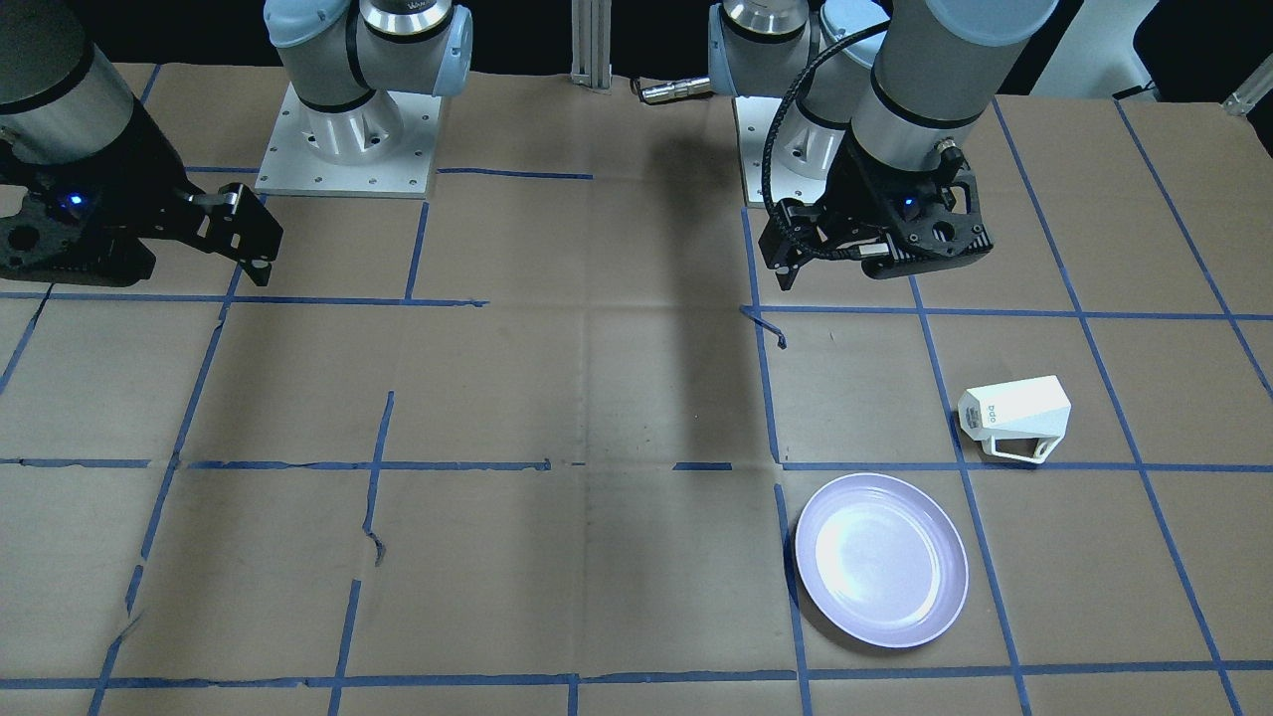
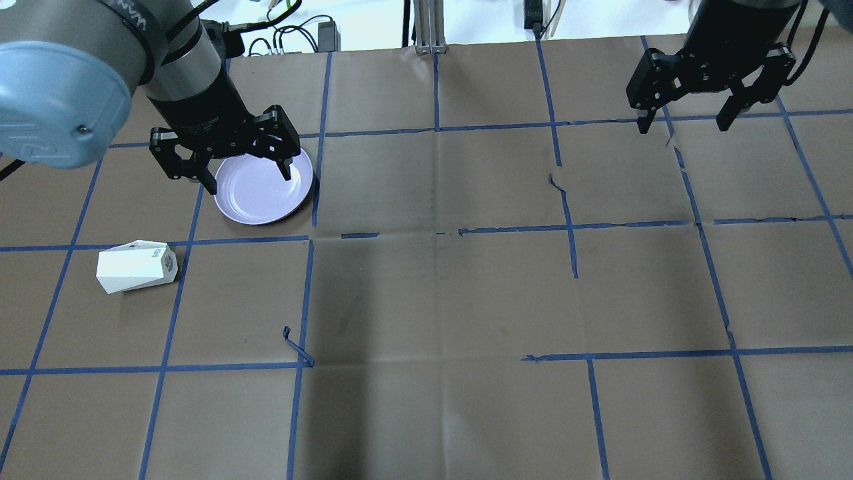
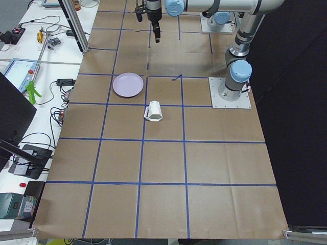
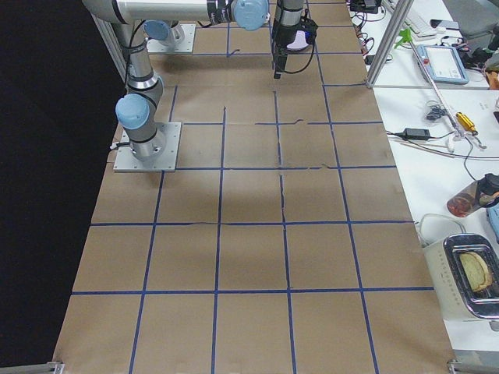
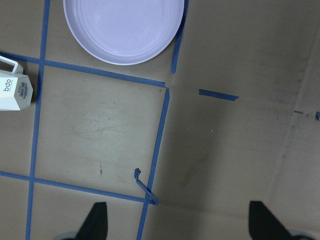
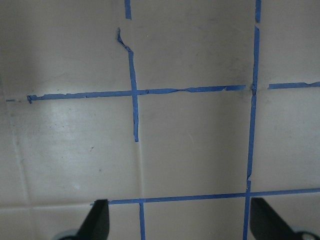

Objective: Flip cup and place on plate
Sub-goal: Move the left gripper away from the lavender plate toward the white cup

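Note:
The white faceted cup [image 1: 1014, 416] lies on its side on the brown table cover, handle pointing away from the robot; it also shows in the overhead view [image 2: 136, 267], the left wrist view [image 5: 12, 90] and the exterior left view [image 3: 154, 111]. The lavender plate [image 1: 881, 560] sits empty beside it, a short gap apart, and also shows in the overhead view [image 2: 260, 193] and the left wrist view [image 5: 125, 25]. My left gripper [image 2: 240, 177] hangs open and empty above the table, on the robot's side of the plate. My right gripper [image 2: 683, 123] is open and empty, far off on the other side.
A loose curl of blue tape [image 2: 296, 347] sticks up from the taped grid near the left gripper. The two arm bases [image 1: 348, 139] stand at the robot's edge. Benches with cables and equipment [image 3: 30, 87] line the far side.

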Robot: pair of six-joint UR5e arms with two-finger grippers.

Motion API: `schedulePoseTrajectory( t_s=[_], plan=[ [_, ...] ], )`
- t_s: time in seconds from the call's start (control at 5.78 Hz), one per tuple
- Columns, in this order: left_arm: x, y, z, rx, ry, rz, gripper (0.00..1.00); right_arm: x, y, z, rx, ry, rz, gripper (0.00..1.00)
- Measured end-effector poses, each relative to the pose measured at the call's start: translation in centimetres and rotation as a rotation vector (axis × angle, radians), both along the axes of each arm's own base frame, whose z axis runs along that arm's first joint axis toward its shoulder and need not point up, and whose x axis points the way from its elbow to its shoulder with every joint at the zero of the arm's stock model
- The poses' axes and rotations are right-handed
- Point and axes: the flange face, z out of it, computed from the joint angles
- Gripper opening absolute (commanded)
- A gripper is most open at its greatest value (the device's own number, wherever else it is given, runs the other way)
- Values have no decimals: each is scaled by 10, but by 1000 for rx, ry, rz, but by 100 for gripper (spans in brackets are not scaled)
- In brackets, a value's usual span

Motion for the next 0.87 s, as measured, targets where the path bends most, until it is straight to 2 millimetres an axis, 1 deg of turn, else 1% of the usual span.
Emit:
schedulePoseTrajectory(
  t_s=[0.52,0.69,0.87],
  plan=[
    [3,1,2,2,0,1,99,0,0,0,0,0,0,100],
    [15,-2,2,3,4,-33,99,0,0,0,0,0,0,100],
    [56,-12,4,-1,13,-66,99,0,0,0,0,0,0,100]
  ],
)
